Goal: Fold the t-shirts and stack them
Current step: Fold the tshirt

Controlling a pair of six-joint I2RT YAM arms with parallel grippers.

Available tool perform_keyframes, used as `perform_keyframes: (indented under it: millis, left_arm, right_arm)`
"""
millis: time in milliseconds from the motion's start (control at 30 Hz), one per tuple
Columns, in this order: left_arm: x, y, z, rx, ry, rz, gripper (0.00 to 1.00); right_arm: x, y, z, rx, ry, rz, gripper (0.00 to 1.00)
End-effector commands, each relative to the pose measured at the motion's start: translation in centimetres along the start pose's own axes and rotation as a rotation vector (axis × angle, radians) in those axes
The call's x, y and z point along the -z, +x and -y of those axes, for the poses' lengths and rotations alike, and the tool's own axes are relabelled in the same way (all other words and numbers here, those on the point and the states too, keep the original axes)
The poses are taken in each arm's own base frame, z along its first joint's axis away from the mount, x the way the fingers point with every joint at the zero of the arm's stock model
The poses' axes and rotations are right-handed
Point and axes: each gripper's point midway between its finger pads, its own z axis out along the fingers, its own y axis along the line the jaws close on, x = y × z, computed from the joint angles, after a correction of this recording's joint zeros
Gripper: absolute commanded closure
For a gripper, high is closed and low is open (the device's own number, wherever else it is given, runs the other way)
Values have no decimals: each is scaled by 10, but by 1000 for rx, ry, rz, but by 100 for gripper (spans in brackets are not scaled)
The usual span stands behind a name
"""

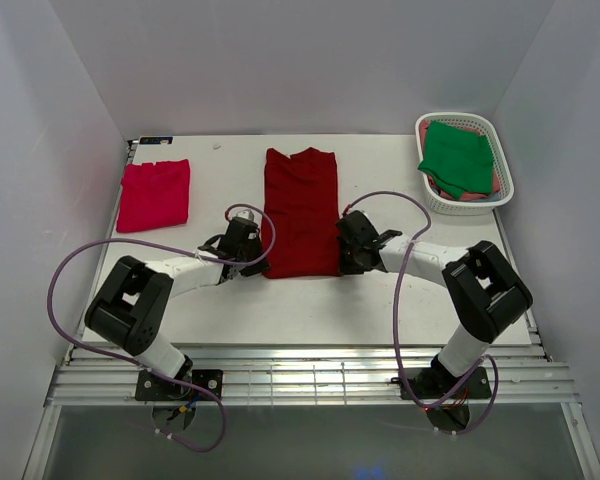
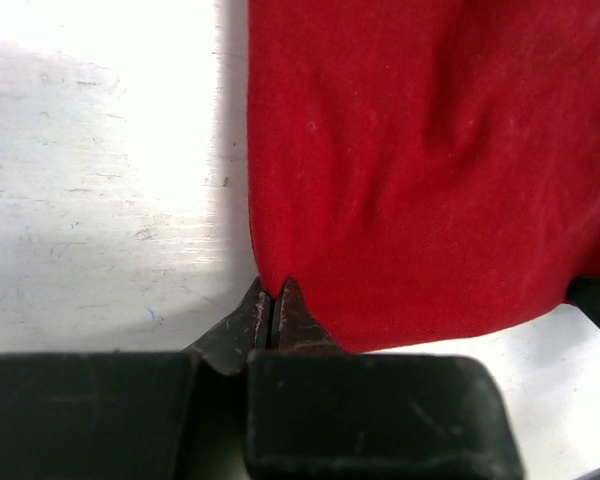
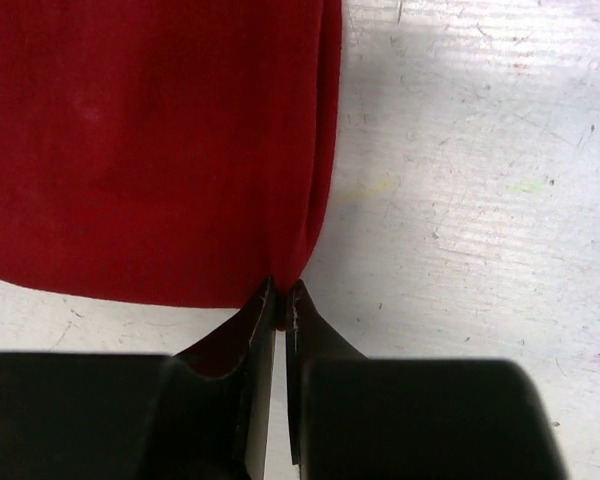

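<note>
Long dark red cloth t-shirt (image 1: 302,212) folded lengthwise, lying flat mid-table; left gripper (image 2: 272,305) clamped on its near-left corner; right gripper (image 3: 282,300) pinching near-right corner; scuffed white tabletop (image 1: 380,300), plain pale walls (image 1: 300,60) on three sides; folded pinkish-red t-shirt (image 1: 154,194) far left; green t-shirt (image 1: 458,157) topping white slotted plastic basket (image 1: 460,207), something pink beneath, probably cloth.
</note>
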Motion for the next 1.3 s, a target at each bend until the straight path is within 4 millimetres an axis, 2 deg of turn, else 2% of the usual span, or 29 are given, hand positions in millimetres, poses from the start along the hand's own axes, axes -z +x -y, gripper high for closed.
perform_keyframes:
  millis: [0,133,167,200,267,333,367,400,433,467,533,567,600,633,667,733,767,833,867,900,967,1133,1233,1267]
  left_arm:
    - [6,34,-18,-39,-48,-100,100]
    - [22,46,-12,-105,-62,-98,100]
    - [33,51,-6,-124,-50,-96,100]
    - [39,56,-6,-128,-51,-100,100]
    - [57,63,0,-121,-37,-94,100]
    - [71,76,-3,-100,-52,-112,100]
    - [77,79,-3,-91,-49,-112,100]
    - [88,75,2,-75,-20,-92,100]
    - [96,81,-3,-73,-35,-105,100]
    - [102,80,-1,-52,-27,-98,100]
    - [121,75,4,-36,-2,-79,100]
    - [126,73,6,-26,5,-72,100]
    - [135,68,11,-19,30,-54,100]
    - [141,67,11,-20,31,-56,100]
    - [150,58,22,-14,60,-37,100]
    - [161,49,32,-12,89,-17,100]
    - [169,39,42,-10,116,2,100]
    - [175,30,49,-20,123,20,100]
    - [177,26,53,-23,125,29,100]
    - [181,17,59,-25,135,53,100]
    - [179,10,63,-23,125,71,100]
    - [166,-15,70,-35,91,173,100]
    - [151,-23,76,-45,82,199,100]
    - [146,-24,77,-54,75,203,100]
  right_arm:
    - [8,21,6,37,24,-37,92]
    - [22,42,10,64,49,-60,92]
    - [30,47,2,69,33,-50,92]
    - [33,57,5,76,45,-58,92]
    - [50,72,-4,103,30,-59,92]
    - [67,84,-3,92,59,-55,92]
    - [75,95,-10,118,52,-59,92]
    - [81,98,-11,90,66,-50,92]
    - [91,101,-14,81,56,-39,92]
    - [101,115,-13,110,67,-64,92]
    - [117,116,-21,69,47,-38,92]
    - [126,124,-21,93,50,-49,92]
    - [131,122,-22,91,57,-30,92]
    - [142,114,-33,68,29,-3,92]
    - [148,113,-38,80,21,6,92]
    - [157,102,-39,90,43,39,92]
    - [167,88,-52,86,16,70,92]
    - [172,72,-54,103,51,114,92]
    - [182,58,-65,100,35,148,92]
    - [185,49,-62,112,68,179,92]
    - [190,33,-68,116,88,221,92]
    - [183,3,-51,89,194,290,92]
    - [175,-14,-38,93,243,308,92]
    - [172,-22,-39,84,234,327,92]
